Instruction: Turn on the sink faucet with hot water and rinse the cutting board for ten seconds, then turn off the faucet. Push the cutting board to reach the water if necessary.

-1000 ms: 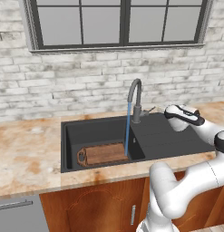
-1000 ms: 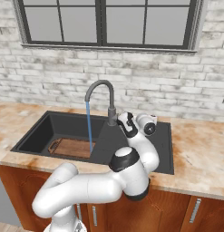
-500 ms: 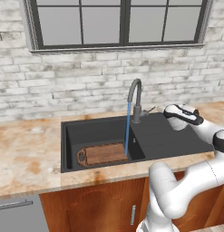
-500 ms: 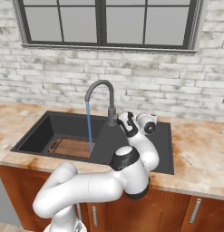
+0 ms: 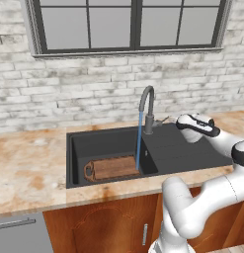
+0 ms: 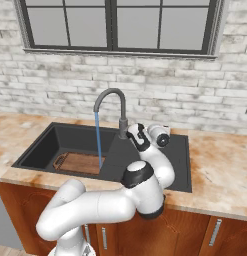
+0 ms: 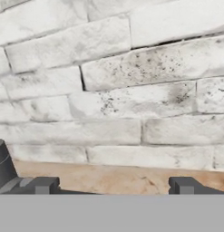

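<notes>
Faucet (image 5: 148, 106) stands just left of claw (image 5: 179, 120).

Matt charcoal sink (image 5: 111, 143), smooth grey metal faucet (image 5: 147, 106), brown wooden cutting board (image 5: 113, 168), rough whitewashed brick wall (image 7: 131, 90).

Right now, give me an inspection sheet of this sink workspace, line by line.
Surface: tan stone counter, dark sink set into it.
Job's things: cutting board flat in the basin; water runs blue from the faucet and lands at the board's right end.
Clutter: nothing seen.
Grippers: gripper beside the faucet base over the drainboard, fingers wide apart, holding nothing.
Cables: nothing seen.
Surroundings: white brick wall, dark-framed window, wooden cabinets below.
</notes>
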You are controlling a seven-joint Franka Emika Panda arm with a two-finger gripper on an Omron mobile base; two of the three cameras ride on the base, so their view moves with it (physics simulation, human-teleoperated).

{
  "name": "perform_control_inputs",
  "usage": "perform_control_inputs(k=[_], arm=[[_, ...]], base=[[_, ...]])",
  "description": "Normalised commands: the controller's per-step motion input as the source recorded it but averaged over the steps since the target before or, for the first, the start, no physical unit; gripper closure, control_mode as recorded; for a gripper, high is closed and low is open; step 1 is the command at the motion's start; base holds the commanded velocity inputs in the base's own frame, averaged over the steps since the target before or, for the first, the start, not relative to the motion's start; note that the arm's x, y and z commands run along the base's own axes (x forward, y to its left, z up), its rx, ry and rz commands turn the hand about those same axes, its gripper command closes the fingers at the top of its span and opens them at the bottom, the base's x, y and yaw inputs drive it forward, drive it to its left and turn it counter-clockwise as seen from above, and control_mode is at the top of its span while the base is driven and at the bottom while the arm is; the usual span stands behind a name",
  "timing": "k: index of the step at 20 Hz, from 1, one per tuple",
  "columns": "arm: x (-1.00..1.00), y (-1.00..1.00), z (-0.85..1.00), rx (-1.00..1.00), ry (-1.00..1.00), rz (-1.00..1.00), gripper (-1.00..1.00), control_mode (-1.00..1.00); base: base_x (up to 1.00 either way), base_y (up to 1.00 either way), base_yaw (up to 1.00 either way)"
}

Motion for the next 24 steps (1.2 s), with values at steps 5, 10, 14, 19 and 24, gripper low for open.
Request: perform_control_inputs(k=[5,10,14,19,24], arm=[[0.0,0.14,0.0,0.0,0.0,0.04,-1.0,-1.0],[0.0,0.06,0.0,0.0,0.0,0.02,-1.0,-1.0],[0.03,0.31,0.0,0.0,0.0,0.07,-1.0,-1.0],[0.02,0.36,0.0,0.0,0.0,0.05,-1.0,-1.0],[0.0,0.39,0.0,0.0,0.0,0.04,-1.0,-1.0]], base=[[0.0,0.0,0.0],[0.0,0.0,0.0],[0.0,0.0,0.0],[0.0,0.0,0.0],[0.0,0.0,0.0]])
